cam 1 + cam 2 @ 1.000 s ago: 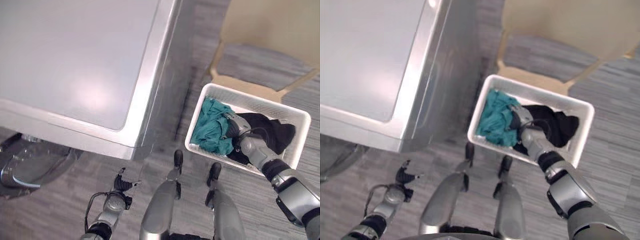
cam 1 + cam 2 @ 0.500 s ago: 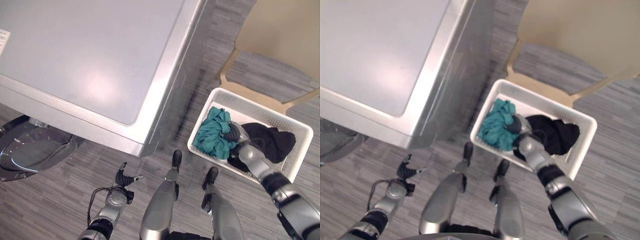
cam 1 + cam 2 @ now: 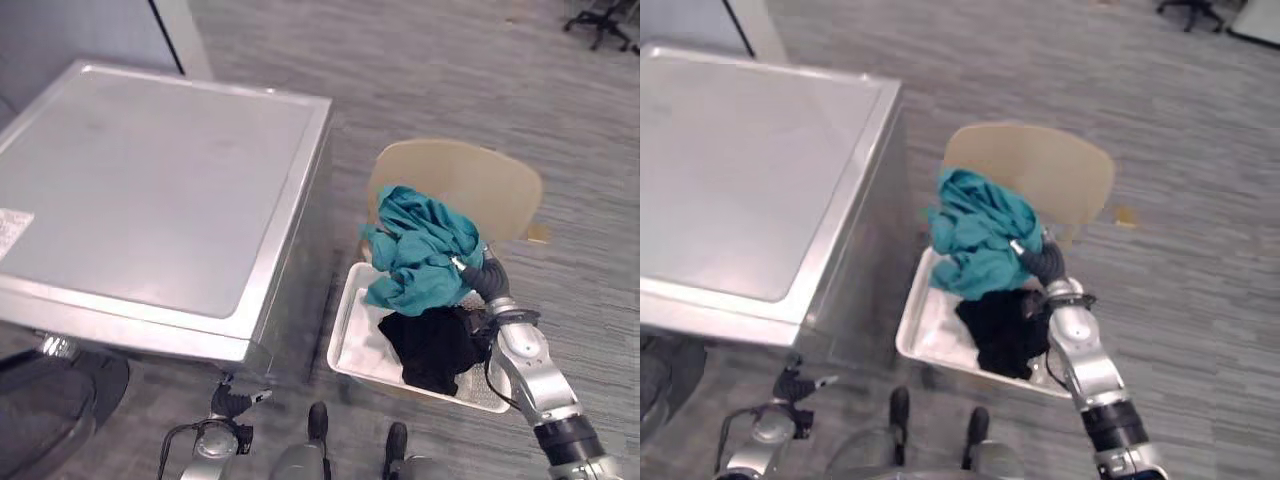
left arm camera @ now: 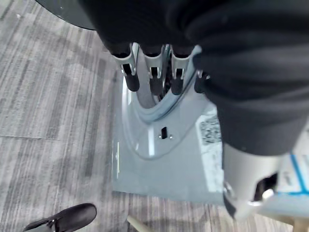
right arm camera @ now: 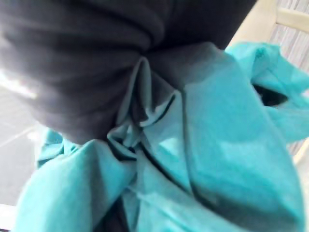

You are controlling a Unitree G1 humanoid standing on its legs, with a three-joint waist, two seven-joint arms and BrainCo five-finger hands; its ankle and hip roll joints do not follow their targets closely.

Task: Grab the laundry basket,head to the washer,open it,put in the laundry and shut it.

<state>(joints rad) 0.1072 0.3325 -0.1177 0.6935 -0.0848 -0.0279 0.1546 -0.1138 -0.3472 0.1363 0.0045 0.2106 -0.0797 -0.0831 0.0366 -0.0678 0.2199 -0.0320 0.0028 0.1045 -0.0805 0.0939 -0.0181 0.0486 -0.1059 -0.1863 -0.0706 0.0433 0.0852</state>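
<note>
The washer (image 3: 160, 200) stands broad and grey, its top shut flat, open floor (image 3: 440, 70) beyond. Just beside its corner sits the white basket (image 3: 352, 345), a chair (image 3: 470, 185) behind. The crumpled teal cloth (image 3: 415, 250) hangs above the basket, pinched in the right hand (image 3: 482, 275); black cloth (image 3: 435, 345) lies inside. The left hand (image 4: 154, 72) hangs low, fingers straight.

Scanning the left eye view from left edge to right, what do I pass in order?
Washer → white laundry basket → teal garment, lifted above the basket → right hand gripping that garment.
</note>
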